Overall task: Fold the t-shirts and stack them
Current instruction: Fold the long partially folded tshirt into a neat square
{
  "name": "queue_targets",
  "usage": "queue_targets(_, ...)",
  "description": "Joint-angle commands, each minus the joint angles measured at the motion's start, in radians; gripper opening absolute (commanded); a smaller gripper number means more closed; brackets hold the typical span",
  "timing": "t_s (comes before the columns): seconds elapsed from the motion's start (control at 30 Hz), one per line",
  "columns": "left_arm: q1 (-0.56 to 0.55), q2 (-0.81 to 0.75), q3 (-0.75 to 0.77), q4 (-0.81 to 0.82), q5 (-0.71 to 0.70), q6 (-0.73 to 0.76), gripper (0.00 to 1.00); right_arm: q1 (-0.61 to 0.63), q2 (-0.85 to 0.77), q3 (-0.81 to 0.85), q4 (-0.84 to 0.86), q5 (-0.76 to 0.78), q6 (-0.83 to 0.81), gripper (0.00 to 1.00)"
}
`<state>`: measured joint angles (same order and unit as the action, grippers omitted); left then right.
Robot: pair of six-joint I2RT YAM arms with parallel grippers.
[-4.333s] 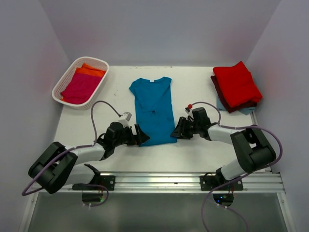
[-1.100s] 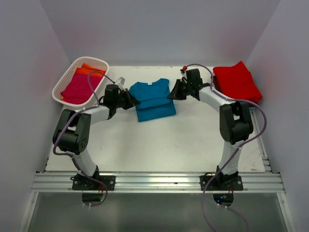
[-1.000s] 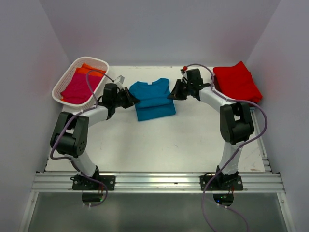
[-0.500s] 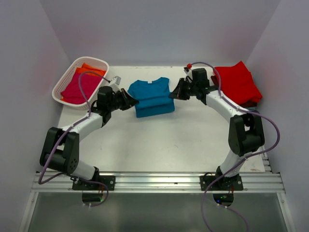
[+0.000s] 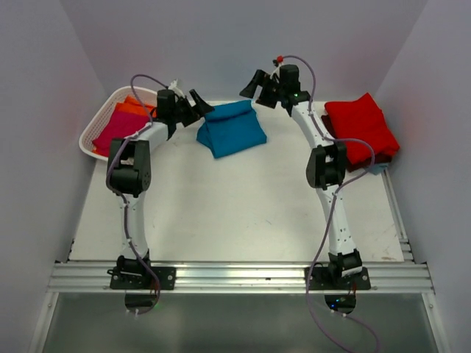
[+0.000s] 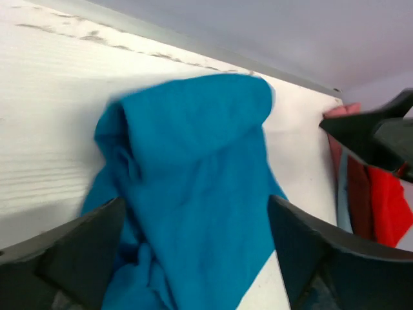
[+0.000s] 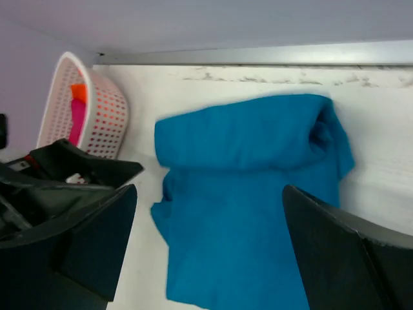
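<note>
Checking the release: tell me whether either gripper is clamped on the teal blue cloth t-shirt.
No; left gripper and right gripper both stand wide open.

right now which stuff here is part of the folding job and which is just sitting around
Part of the job: teal t-shirt, red t-shirt topping the right-hand stack, magenta t-shirt, orange t-shirt.

Just lying about: white basket holding the last two, table.

Rumpled, folded teal blue t-shirt (image 6: 193,168) on white table (image 6: 45,84), left gripper (image 6: 195,213) with dark fingers (image 6: 77,252) spread wide on either side, red t-shirt (image 6: 387,206) at right edge
</note>
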<state>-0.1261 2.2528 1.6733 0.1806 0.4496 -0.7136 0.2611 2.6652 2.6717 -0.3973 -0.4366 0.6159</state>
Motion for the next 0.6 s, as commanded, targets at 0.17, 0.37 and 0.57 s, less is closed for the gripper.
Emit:
queue_targets(0.17, 0.029, -0.188, -0.223, 0.128, 0.000, -0.026, 1.00, -0.019, -0.363, -0.627, 0.170, 0.021, -0.068, 0.99)
queue_targets(0.37, 0.010, -0.285, -0.409, 0.226, 0.020, -0.035, 1.00, -0.019, -0.355, -0.696, 0.190, -0.014, -0.088, 0.99)
queue_targets(0.57, -0.036, -0.257, -0.463, 0.402, 0.116, -0.067, 0.81, -0.020, -0.347, -0.797, 0.323, -0.091, -0.039, 0.71)
